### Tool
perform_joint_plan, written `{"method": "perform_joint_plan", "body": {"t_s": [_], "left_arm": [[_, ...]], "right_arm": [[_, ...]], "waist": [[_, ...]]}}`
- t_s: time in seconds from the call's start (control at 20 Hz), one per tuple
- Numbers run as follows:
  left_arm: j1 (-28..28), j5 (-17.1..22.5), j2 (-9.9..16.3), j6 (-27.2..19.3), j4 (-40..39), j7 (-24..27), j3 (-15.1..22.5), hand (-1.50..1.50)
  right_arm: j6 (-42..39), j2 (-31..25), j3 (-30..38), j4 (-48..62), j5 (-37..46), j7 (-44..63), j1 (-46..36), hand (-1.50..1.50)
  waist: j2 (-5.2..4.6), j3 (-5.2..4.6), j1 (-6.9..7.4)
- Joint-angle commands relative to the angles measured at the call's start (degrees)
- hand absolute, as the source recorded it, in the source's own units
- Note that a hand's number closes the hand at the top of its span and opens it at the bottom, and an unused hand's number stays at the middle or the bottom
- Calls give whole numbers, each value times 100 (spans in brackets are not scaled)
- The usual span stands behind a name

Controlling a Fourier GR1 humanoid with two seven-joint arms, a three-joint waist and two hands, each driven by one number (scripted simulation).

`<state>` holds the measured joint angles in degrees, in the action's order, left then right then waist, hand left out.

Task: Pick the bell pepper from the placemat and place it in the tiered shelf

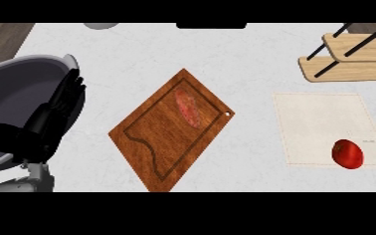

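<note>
At the far right of the counter, low in the head view, your bell pepper [347,154] lies on the pale placemat [317,124], close to the mat's near right corner and partly over its lower edge. It reads as a red, slightly elongated body, its long axis running roughly up and down in the view with a slight tilt; you cannot tell where the stem sits.

Your only visible hand is the left hand [55,110], at the left edge, well apart from the pepper. Its black fingers are straight and held together, gripping nothing, pointing up and away along the grey forearm. It looks like a resting hand, not one at work. Between it and the pepper lies the wooden cutting board [158,144], set diamond-wise, with a piece of raw meat [189,108] on its upper half.

Your right hand shows nowhere in this view, so you have no word on its fingers. Still, the pepper lies on the right side, and the tiered shelf [339,59] stands at the upper right, just beyond the far edge of the placemat. Judged from this layout, the right hand is the natural choice: the pepper would lie ahead of it, and the carry to the shelf would run straight up the view over the mat. Reaching with the left would mean crossing the board and the meat.
</note>
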<state>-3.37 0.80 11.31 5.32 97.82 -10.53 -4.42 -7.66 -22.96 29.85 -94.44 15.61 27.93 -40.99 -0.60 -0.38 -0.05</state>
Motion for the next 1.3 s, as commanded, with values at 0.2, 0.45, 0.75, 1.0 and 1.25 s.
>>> {"method": "perform_joint_plan", "body": {"t_s": [0.2,0.45,0.75,1.0,1.25], "left_arm": [[-110,-45,-135,19,-50,68,186,0],[-191,-14,-4,69,-103,5,27,0],[2,1,-5,151,98,-103,81,0],[-365,-280,-277,-154,-196,-135,263,0],[-330,105,88,177,-222,-76,-181,0]], "right_arm": [[-152,-1871,-1252,626,2565,-1008,221,150],[680,-2073,-1273,2371,2887,-2211,-366,150],[1348,-1965,-1233,3748,2672,-3691,-918,150],[1171,-1871,-1363,4798,2637,-4070,-1624,150],[314,-2223,-1838,5221,2903,-4711,-1615,150]], "waist": [[-59,25,239],[5,39,188],[22,43,177],[10,41,149],[23,39,126]]}}
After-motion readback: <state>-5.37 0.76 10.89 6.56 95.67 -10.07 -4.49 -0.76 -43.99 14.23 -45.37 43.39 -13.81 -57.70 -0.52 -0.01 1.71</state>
